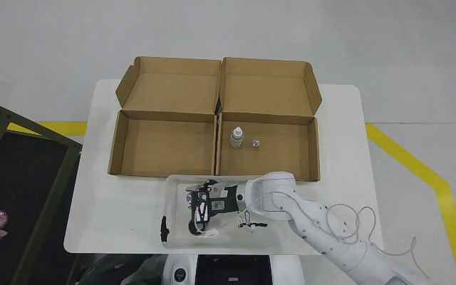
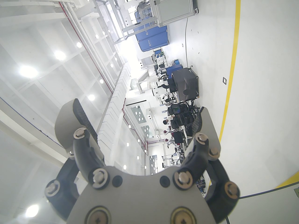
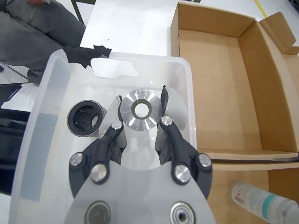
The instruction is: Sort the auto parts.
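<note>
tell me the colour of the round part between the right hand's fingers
The round part is shiny silver; clearest in the right wrist view.

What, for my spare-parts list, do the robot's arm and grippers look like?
The right arm is glossy white, with a thin pale cable alongside. The right gripper and left gripper match: grey metal base plate, black linkages, shiny round bolts, pale fingers with black ribbed pads.

A factory-like robotics hall: yellow lane line on a white floor, high ceiling lights, framed machine enclosure, blue cabinets, crowded workstations.
</note>
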Controlling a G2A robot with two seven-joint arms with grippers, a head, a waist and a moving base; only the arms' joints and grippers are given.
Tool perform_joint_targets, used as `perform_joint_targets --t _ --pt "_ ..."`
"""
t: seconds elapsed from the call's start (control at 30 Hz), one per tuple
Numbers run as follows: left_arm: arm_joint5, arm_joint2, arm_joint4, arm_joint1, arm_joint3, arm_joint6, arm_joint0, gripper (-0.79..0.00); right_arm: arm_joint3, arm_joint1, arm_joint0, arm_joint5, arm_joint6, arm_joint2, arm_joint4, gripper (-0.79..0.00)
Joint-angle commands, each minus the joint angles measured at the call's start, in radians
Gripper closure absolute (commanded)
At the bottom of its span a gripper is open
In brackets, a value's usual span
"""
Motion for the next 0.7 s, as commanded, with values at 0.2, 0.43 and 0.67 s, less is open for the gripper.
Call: perform_joint_targets --t 0.2,0.43,0.67 --pt "0.000 0.000 0.000 0.000 0.000 0.000 0.000 -0.785 -0.089 0.026 -0.061 -0.015 -0.059 0.100 0.028 0.000" --pt "0.000 0.000 0.000 0.000 0.000 0.000 0.000 -0.785 -0.111 0.035 -0.089 -0.007 -0.091 0.149 0.048 0.000" --pt "0.000 0.000 0.000 0.000 0.000 0.000 0.000 -0.785 -0.101 0.032 -0.077 0.011 -0.109 0.160 0.057 0.000"
